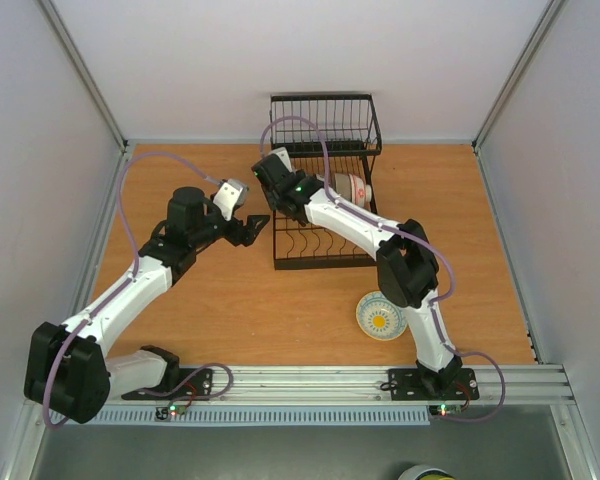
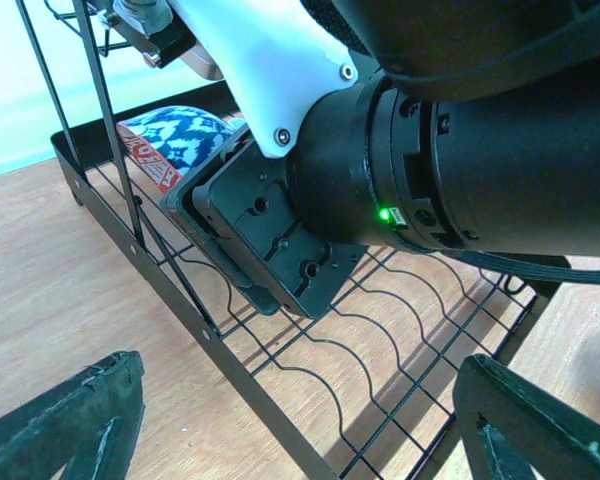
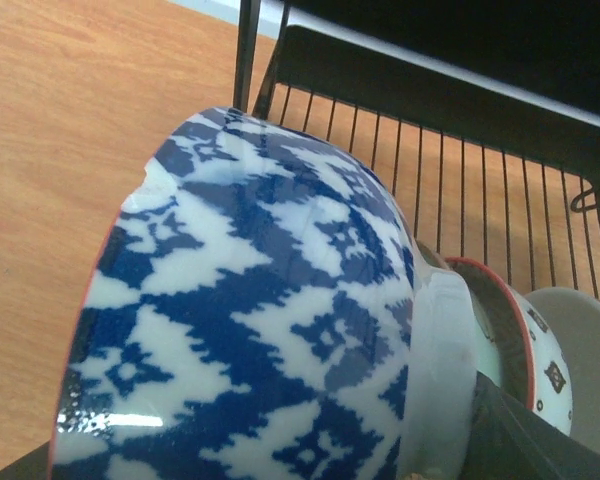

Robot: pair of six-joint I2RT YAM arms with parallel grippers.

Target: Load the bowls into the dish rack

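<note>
— What's under me?
— A wooden table [image 1: 210,300], mid-frame, evenly lit.
— And round it?
— I see white walls [image 1: 300,60] at top, left and right; a metal rail [image 1: 310,380] along the bottom.

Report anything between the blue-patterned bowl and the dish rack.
Nothing visible does. The blue-patterned bowl, held by the right gripper, is over the dish rack's wires beside a red-rimmed bowl; the left gripper hangs open beside the rack.

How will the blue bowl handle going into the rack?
Glaze on the blue bowl shows glare, so probably slippery. Rigid and likely chippable against the rack wires. Round, so it may roll on edge.
</note>
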